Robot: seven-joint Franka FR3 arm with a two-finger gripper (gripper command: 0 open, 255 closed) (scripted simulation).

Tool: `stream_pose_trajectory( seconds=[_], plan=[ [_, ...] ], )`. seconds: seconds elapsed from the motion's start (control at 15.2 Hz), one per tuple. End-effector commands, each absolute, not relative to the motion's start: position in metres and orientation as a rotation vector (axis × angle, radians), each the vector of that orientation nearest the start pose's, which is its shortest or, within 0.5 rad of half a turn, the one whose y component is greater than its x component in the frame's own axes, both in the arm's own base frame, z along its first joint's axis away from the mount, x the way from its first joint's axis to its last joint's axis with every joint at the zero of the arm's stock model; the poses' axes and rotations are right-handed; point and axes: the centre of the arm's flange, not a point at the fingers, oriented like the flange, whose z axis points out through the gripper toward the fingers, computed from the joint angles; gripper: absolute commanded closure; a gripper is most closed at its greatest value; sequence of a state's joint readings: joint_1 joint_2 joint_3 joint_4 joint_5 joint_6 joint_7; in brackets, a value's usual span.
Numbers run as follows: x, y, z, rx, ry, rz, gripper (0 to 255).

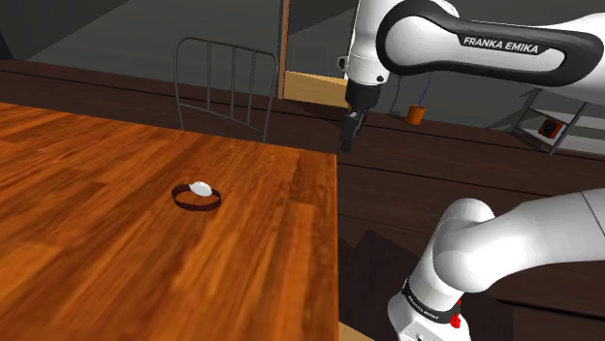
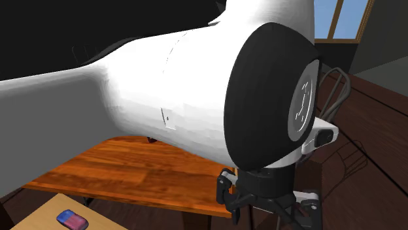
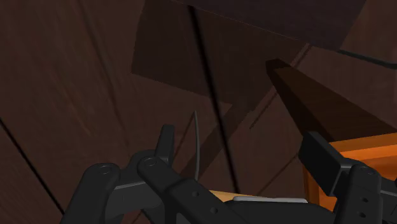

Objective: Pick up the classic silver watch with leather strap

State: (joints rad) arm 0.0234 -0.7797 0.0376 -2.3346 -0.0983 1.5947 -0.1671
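Observation:
The watch (image 1: pixel 197 194) lies on the wooden table (image 1: pixel 87 242), left of the middle in the shoulder view; it has a pale round face and a dark brown strap curled in a loop. My black gripper (image 1: pixel 347 134) hangs in the air above the table's far right corner, well to the right of the watch and higher than it. In the wrist view the two fingers (image 3: pixel 167 143) stand apart with nothing between them, over dark floor. The gripper (image 2: pixel 267 208) is also open in the second exterior view, below the big white arm link.
A metal-frame chair (image 1: pixel 228 87) stands behind the table's far edge. An orange plant pot sits on the dark floor at the back right. A small blue and pink object (image 2: pixel 72 220) lies on a pale surface. The table's right edge (image 1: pixel 336 242) drops off beside my stand.

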Motion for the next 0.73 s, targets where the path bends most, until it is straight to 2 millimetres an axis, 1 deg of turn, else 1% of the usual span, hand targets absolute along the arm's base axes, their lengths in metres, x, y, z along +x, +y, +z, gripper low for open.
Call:
stream_pose_trajectory(
  seconds=[0.0, 0.66],
  plan=[
    [0.311, 0.012, 0.601, -3.249, -0.356, -0.052, 0],
    [0.341, 0.131, 0.616, -3.170, -0.400, 0.017, 0]
  ],
)
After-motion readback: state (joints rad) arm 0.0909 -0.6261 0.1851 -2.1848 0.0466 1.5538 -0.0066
